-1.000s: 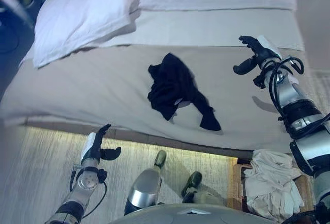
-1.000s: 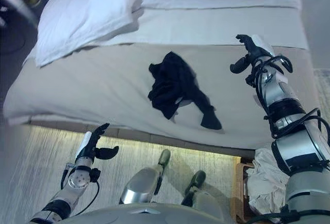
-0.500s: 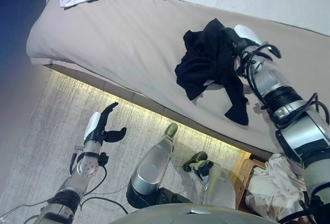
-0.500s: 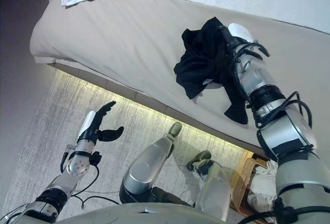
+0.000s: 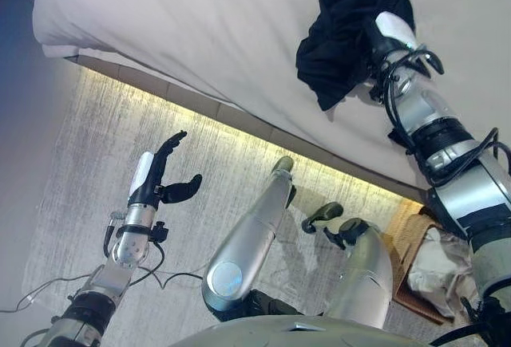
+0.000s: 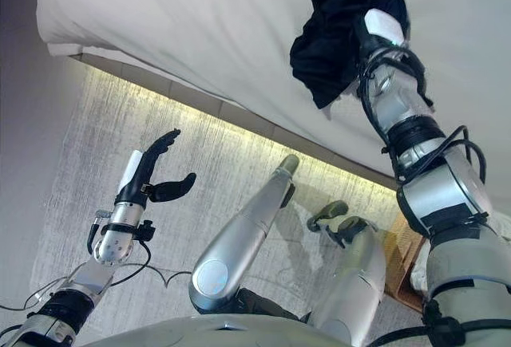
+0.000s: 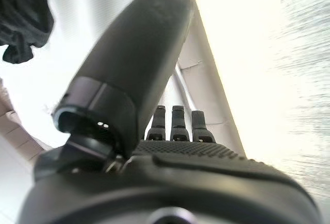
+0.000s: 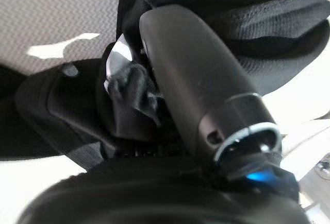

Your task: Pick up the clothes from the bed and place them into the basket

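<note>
Two hands in play: lower left, the left hand [image 5: 160,179] hangs over the floor, fingers spread, holding nothing. Lower right, the basket [image 5: 415,239] is mostly cut off. Upper right, the right hand [image 5: 382,32] is pressed into the black garment [image 5: 339,32] on the bed [image 5: 200,36], fingers buried in cloth.
</note>
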Robot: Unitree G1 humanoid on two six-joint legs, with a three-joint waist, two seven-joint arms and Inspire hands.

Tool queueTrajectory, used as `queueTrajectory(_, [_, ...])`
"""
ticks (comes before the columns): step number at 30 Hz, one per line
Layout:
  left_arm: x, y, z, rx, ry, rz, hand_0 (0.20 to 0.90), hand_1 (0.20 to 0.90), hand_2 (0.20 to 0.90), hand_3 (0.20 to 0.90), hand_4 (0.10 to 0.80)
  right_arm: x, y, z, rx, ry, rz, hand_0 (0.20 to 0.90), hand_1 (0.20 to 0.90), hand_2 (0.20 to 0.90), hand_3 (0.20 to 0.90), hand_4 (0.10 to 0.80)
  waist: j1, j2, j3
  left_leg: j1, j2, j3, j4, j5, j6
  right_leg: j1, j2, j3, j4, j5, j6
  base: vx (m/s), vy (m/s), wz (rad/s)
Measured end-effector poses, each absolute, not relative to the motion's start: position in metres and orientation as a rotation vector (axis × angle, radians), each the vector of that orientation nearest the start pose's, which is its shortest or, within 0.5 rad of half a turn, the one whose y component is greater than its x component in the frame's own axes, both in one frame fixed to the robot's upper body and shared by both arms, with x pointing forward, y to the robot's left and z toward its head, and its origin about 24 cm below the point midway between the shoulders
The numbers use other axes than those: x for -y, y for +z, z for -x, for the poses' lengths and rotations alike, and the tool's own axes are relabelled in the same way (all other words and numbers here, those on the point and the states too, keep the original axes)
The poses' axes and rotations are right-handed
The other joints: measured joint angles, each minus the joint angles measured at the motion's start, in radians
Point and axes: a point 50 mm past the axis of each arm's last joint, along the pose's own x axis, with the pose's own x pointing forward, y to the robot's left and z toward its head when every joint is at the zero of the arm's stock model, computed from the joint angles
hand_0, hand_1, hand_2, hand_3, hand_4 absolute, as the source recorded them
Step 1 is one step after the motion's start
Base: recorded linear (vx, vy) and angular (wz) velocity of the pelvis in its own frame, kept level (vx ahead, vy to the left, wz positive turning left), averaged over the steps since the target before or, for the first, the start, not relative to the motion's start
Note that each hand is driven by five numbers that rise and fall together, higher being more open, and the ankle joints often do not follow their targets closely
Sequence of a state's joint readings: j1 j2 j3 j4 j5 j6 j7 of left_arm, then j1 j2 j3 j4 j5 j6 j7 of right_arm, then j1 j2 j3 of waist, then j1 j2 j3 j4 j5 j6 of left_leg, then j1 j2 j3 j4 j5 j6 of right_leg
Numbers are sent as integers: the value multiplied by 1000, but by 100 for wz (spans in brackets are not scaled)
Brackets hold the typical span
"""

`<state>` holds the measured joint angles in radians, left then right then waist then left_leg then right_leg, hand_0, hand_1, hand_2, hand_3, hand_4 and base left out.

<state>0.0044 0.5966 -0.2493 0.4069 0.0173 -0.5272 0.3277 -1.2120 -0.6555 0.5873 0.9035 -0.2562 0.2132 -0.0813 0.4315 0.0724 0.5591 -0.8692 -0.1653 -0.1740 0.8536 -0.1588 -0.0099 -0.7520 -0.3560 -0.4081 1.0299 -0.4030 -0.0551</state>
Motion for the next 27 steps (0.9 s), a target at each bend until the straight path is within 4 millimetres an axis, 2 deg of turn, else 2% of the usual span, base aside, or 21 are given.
queueTrajectory(2, [-244,23,-233,151,28,-576,900,900,900,900,800,224,260,-414,74,-255,1203,900,900,900,900,800,-2,0,0,-34,2,-6,6,0,0,-34,4,0,5,-4,-6,-25,-9,6])
queueTrajectory(3, [-243,25,-234,158,26,-575,900,900,900,900,800,224,266,-415,76,-262,1208,721,721,721,691,591,-2,1,0,-47,2,-7,6,0,0,-48,5,0,8,-3,-6,-13,5,6])
queueTrajectory(4, [-242,26,-234,163,24,-574,900,900,900,900,800,225,270,-416,75,-266,1218,469,469,469,398,298,-3,1,0,-55,2,-7,7,0,0,-59,3,3,12,-4,-6,0,0,0])
queueTrajectory(5, [-242,27,-234,169,22,-572,900,900,900,900,800,226,274,-416,75,-267,1220,300,300,300,200,100,-2,1,-1,-60,4,-8,8,0,0,-65,2,4,13,-4,-6,0,0,0])
queueTrajectory(10, [-241,32,-235,191,22,-556,900,900,900,900,800,231,288,-414,96,-288,1235,300,300,300,200,100,2,2,-1,-70,8,-12,-5,0,0,-82,8,4,4,-4,-6,-1,-28,-1])
queueTrajectory(15, [-242,36,-235,213,18,-547,900,900,900,900,800,235,284,-414,65,-267,1230,300,300,300,200,100,4,2,-1,-58,9,-13,-2,1,0,-70,18,13,0,-3,-7,12,-30,0])
queueTrajectory(20, [-241,34,-234,202,-3,-550,900,900,900,900,800,239,246,-415,-37,-177,1215,300,300,300,200,100,2,2,-1,79,24,8,-37,10,12,69,23,18,-52,1,-11,38,-12,-8])
queueTrajectory(22, [-239,33,-234,199,-12,-549,900,900,900,900,800,241,235,-414,-65,-154,1207,300,300,300,200,100,-2,1,-1,136,29,21,-83,30,4,118,25,20,-96,21,-14,54,3,-15])
queueTrajectory(25, [-240,30,-234,183,-19,-553,900,900,900,900,800,247,200,-410,-142,-94,1206,300,300,300,200,100,-3,1,-1,304,43,46,-215,56,8,257,52,39,-229,67,17,71,-27,-31])
queueTrajectory(27, [-243,26,-233,157,-13,-562,900,900,900,900,800,248,184,-406,-172,-58,1178,300,300,300,200,100,-27,-2,0,427,47,54,-324,90,8,359,67,41,-332,107,39,-37,15,-27])
